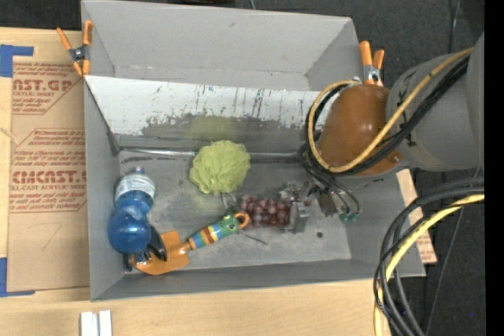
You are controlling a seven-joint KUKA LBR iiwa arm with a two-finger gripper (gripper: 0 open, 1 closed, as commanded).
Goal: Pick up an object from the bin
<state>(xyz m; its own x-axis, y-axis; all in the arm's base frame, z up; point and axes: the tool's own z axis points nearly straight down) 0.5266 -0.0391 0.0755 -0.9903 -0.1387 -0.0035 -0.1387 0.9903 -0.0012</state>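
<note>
My gripper (296,208) is low over the bin floor at the right, its fingers right against the right end of a dark red bunch of grapes (266,210). Whether the fingers are round the grapes I cannot tell. To the left of the grapes lies a toy tool with a striped, many-coloured handle (206,235) and an orange end. A yellow-green fluffy ball (221,166) rests just above and left of the grapes.
At the bin's left side stands a blue bottle with a bulb-shaped end and a whitish band near its cap. The arm with its brown cover and cables comes in over the right wall.
</note>
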